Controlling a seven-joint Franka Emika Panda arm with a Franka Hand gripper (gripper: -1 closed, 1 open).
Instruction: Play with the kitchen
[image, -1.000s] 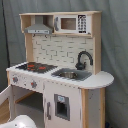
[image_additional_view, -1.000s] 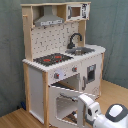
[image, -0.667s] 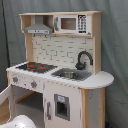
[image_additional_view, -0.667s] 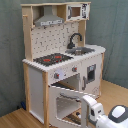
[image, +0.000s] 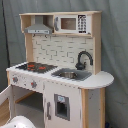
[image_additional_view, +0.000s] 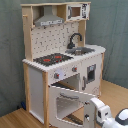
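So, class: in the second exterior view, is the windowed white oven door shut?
No: the oven door hangs open, swung out from the kitchen front.

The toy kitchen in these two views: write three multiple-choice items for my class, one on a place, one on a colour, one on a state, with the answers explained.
1. Where does the faucet stand?
A. Behind the sink
B. On the hob
C. Inside the microwave cabinet

2. What colour are the rings on the hob?
A. Blue
B. Red
C. Green

3. How does the oven door stand?
A. Shut flat against the kitchen
B. Taken off and lying on the floor
C. Swung open

Answers:
1. A, since in both exterior views the black faucet rises at the back edge of the sink.
2. B, since red rings show on the black hob in both exterior views.
3. C, since in the second exterior view the windowed door hangs out from the kitchen front beside the robot arm, with the oven cavity open behind it.
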